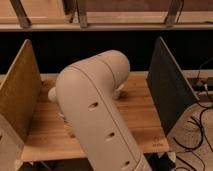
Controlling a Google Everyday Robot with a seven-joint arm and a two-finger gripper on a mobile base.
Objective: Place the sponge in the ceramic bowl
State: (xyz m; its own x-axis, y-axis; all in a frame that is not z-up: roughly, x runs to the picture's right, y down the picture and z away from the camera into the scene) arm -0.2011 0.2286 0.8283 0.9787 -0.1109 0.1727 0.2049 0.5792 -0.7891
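Note:
My own arm (95, 115), a thick cream-coloured link with an elbow, fills the middle of the camera view and blocks most of the wooden table (142, 120). The gripper is out of sight behind the arm, low over the middle of the table. The sponge is hidden. The ceramic bowl is hidden too. A small pale piece (52, 94) pokes out at the arm's left edge; I cannot tell what it is.
A tan upright panel (20, 95) bounds the table on the left and a dark grey panel (167, 90) on the right. Black cables (200, 132) lie on the floor at the right. A metal rail (105, 25) runs along the back.

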